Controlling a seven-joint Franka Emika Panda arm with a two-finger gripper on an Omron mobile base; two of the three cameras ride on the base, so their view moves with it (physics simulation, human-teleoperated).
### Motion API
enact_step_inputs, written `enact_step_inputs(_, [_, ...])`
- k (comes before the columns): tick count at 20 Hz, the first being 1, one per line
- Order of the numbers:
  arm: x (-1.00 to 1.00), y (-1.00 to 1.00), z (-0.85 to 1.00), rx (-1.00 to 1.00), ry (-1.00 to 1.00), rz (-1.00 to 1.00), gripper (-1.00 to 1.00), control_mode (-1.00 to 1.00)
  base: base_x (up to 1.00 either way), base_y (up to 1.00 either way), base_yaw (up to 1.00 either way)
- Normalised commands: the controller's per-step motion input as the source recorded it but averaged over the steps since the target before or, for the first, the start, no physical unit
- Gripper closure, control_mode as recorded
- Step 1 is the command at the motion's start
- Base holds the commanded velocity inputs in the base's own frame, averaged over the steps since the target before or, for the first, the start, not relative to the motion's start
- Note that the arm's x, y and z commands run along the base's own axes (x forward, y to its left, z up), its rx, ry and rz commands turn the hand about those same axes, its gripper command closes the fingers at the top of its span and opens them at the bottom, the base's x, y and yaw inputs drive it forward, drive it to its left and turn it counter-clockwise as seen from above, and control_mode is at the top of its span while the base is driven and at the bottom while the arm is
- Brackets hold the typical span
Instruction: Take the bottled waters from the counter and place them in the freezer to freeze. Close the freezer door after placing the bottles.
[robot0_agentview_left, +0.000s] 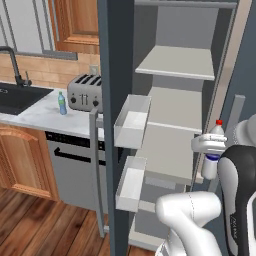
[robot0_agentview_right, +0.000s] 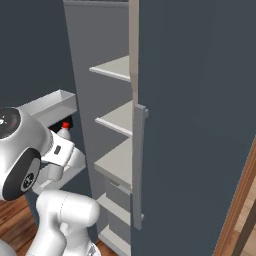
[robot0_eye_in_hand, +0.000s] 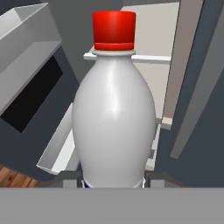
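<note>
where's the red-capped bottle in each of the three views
Left base view: red-capped bottle at right middle, upright, held in front of the open freezer.
Right base view: bottle at left middle, its red cap peeking over the arm, below a white door bin.
Hand view: bottle centre frame, cap up.
Shared landmark: the pale grey freezer shelves behind it.

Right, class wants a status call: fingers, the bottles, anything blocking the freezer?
Fingers shut on red-capped bottle, upright, at open freezer. Green-capped bottle on counter. Freezer door open; shelves bare, nothing blocking.
</note>
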Motion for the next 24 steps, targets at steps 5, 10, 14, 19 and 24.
enact_step_inputs(5, [0.0, 0.0, 0.0, 0.0, 0.0, 0.0, 1.0, 1.0, 0.03, 0.0, 0.0])
enact_step_inputs(10, [0.0, 0.02, 0.0, 0.0, -0.01, -0.06, 1.0, -1.0, 0.0, 0.0, 0.0])
enact_step_inputs(14, [0.07, 0.29, -0.01, -0.01, -0.13, -0.24, 1.0, -1.0, 0.0, 0.0, 0.0])
enact_step_inputs(19, [0.36, 0.06, -0.08, 0.0, -0.27, -0.15, 1.0, -1.0, 0.0, 0.0, 0.0])
enact_step_inputs(24, [0.27, -0.05, -0.2, 0.0, -0.24, 0.02, 1.0, -1.0, 0.0, 0.0, 0.0])
